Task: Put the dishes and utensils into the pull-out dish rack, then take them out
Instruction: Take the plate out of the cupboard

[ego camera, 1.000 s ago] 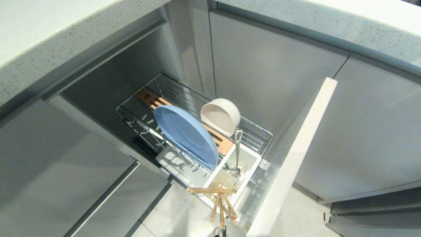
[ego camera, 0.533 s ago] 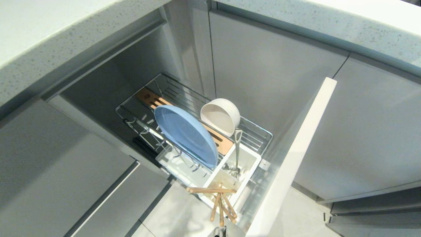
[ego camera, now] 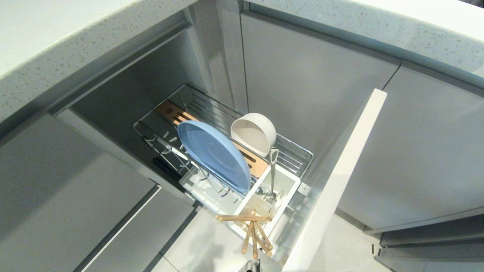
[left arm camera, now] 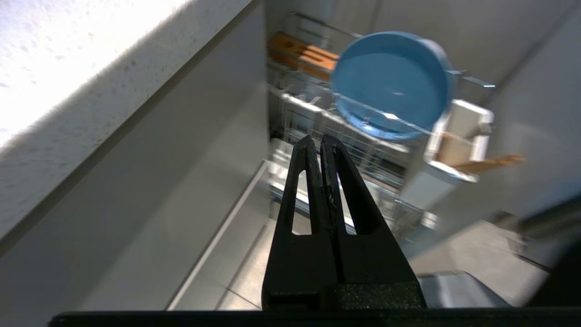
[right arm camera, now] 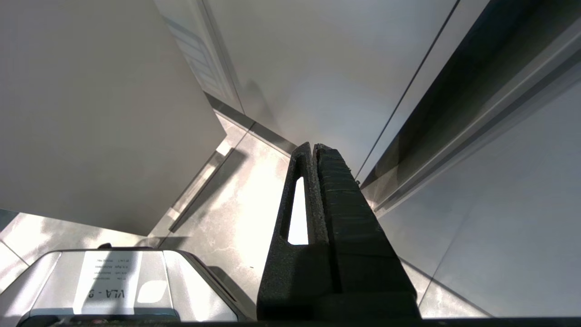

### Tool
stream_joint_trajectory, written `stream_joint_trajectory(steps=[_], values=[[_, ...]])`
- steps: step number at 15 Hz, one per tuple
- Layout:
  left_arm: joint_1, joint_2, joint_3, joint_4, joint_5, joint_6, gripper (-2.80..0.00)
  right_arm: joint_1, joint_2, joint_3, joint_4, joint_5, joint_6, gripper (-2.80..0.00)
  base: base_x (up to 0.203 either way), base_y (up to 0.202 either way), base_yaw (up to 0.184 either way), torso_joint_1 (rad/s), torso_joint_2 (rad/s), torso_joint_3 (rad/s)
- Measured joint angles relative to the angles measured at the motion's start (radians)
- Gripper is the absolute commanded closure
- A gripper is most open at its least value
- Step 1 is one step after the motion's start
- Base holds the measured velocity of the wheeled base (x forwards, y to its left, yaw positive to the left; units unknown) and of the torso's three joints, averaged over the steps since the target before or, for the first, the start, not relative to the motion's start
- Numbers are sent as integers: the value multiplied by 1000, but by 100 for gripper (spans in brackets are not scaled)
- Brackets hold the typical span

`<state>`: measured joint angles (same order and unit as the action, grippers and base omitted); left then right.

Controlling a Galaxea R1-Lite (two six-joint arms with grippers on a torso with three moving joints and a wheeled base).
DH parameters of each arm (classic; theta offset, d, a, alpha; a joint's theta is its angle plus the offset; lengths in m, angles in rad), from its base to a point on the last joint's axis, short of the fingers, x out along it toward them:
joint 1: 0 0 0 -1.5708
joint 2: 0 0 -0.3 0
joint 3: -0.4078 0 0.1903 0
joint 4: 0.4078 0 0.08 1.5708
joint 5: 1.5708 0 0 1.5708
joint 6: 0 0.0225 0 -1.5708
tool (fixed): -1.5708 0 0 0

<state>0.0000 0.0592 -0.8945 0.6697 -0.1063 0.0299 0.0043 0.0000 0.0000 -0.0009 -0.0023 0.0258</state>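
The pull-out dish rack [ego camera: 295, 151] stands pulled out of the cabinet. A light-blue plate [ego camera: 213, 155] [left arm camera: 392, 84] stands on edge in it, and a cream-white bowl [ego camera: 254, 133] lies on its side behind the plate. The silver utensil [ego camera: 273, 172] stands in the white caddy [ego camera: 291, 185], and the wooden chopsticks [ego camera: 251, 228] poke out of the caddy's near end. My left gripper [left arm camera: 317, 141] is shut and empty, low beside the cabinet fronts and short of the rack. Down near the floor, my right gripper [right arm camera: 313, 147] is shut and parked. Neither arm shows in the head view.
The rack's pale front panel [ego camera: 340, 177] juts out toward me on the right. Grey cabinet fronts [ego camera: 75, 211] flank the opening, and a speckled countertop [ego camera: 56, 37] overhangs above. Pale floor tiles [right arm camera: 227, 204] and my own base [right arm camera: 113, 281] lie below.
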Motion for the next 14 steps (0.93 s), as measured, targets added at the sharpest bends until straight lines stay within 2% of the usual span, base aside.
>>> stream_joint_trajectory(steps=[4, 7, 9, 10, 11, 12, 14], values=[[1, -45, 386, -394, 46, 18, 0, 0, 0, 0, 0, 0, 0, 0, 0, 0, 0, 0, 0, 0], [1, -56, 654, -630, 55, 21, 0, 0, 0, 0, 0, 0, 0, 0, 0, 0, 0, 0, 0, 0], [1, -59, 814, -797, 58, 32, 0, 0, 0, 0, 0, 0, 0, 0, 0, 0, 0, 0, 0, 0], [1, -60, 854, -870, 60, 37, 0, 0, 0, 0, 0, 0, 0, 0, 0, 0, 0, 0, 0, 0], [1, -60, 874, -885, 68, 34, 0, 0, 0, 0, 0, 0, 0, 0, 0, 0, 0, 0, 0, 0], [1, -60, 883, -853, 79, 30, 0, 0, 0, 0, 0, 0, 0, 0, 0, 0, 0, 0, 0, 0], [1, -60, 893, -730, 89, 24, 0, 0, 0, 0, 0, 0, 0, 0, 0, 0, 0, 0, 0, 0]])
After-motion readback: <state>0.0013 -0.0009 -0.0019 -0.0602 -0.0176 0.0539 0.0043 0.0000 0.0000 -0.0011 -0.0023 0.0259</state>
